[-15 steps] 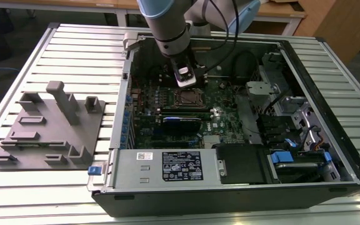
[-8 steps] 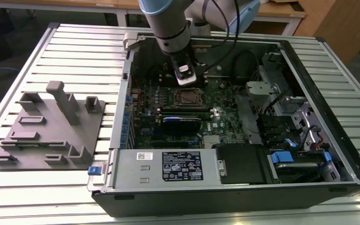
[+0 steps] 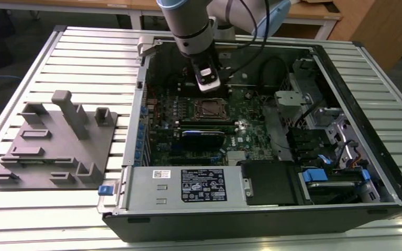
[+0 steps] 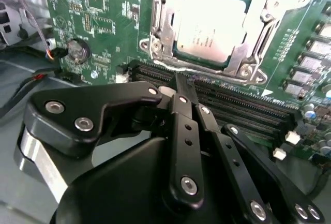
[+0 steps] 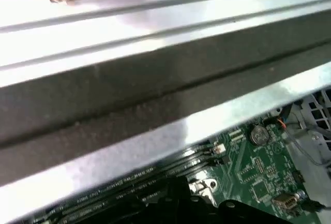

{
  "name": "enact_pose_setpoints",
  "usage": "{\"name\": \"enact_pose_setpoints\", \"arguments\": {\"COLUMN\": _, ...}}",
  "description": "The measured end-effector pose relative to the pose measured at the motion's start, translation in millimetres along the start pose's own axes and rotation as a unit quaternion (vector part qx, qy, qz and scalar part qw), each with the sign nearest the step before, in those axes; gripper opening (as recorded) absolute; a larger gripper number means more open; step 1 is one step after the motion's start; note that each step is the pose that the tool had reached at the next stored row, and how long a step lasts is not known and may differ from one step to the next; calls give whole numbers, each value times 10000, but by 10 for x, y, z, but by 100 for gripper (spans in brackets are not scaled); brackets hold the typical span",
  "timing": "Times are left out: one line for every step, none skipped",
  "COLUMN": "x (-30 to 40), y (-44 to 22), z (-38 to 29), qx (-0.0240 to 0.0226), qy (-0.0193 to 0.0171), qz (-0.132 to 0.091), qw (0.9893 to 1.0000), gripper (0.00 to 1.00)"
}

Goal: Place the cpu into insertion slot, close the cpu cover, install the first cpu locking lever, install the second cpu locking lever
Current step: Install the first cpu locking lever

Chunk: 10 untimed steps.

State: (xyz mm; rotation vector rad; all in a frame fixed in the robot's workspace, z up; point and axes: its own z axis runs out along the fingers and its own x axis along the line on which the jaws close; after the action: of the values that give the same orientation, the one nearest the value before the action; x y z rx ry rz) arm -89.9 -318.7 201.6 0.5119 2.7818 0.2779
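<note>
The open black computer case (image 3: 368,204) walled the green motherboard (image 3: 250,128) on all sides, leaving room only from above. In the second wrist view, the black gripper (image 4: 181,87) had its fingers pressed together, empty, tips over the long black memory slots (image 4: 243,105) — just beside the square silver-rimmed insertion slot (image 4: 165,43). The dull silvery-grey cpu (image 4: 209,25) sat inside it at upper centre, under the thin silvery cpu cover (image 4: 248,53). Its print was unreadable.

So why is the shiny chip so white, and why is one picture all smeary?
In the second wrist view, light glares off the cpu under its cpu cover, washing its top pale. In the first wrist view, the case wall sits very close, so it blurs; the motherboard beyond looks sharper.
</note>
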Motion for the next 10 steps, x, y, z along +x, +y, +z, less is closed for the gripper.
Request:
{"name": "enact_pose_setpoints", "arguments": {"x": -2, "y": 1, "z": -3, "qx": 76, "qy": -26, "qz": -22, "qw": 10000, "gripper": 10}}
{"name": "enact_pose_setpoints", "arguments": {"x": -4, "y": 3, "z": -4, "qx": 154, "qy": -51, "qz": -43, "qw": 9999, "gripper": 10}}
{"name": "enact_pose_setpoints", "arguments": {"x": -7, "y": 4, "z": -6, "qx": 229, "qy": -74, "qz": -62, "qw": 9997, "gripper": 10}}
{"name": "enact_pose_setpoints", "arguments": {"x": -12, "y": 6, "z": -6, "qx": 298, "qy": -93, "qz": -81, "qw": 9995, "gripper": 10}}
{"name": "enact_pose_setpoints", "arguments": {"x": -17, "y": 8, "z": -5, "qx": 360, "qy": -108, "qz": -98, "qw": 9992, "gripper": 10}}
{"name": "enact_pose_setpoints", "arguments": {"x": -22, "y": 9, "z": -4, "qx": 403, "qy": -115, "qz": -111, "qw": 9991, "gripper": 10}}
{"name": "enact_pose_setpoints", "arguments": {"x": -23, "y": 9, "z": -3, "qx": 406, "qy": -113, "qz": -112, "qw": 9990, "gripper": 10}}
{"name": "enact_pose_setpoints", "arguments": {"x": -24, "y": 10, "z": -3, "qx": 406, "qy": -113, "qz": -111, "qw": 9990, "gripper": 10}}
{"name": "enact_pose_setpoints", "arguments": {"x": -24, "y": 10, "z": -3, "qx": 406, "qy": -113, "qz": -111, "qw": 9990, "gripper": 10}}
{"name": "enact_pose_setpoints", "arguments": {"x": -26, "y": 11, "z": -2, "qx": 407, "qy": -113, "qz": -111, "qw": 9990, "gripper": 10}}
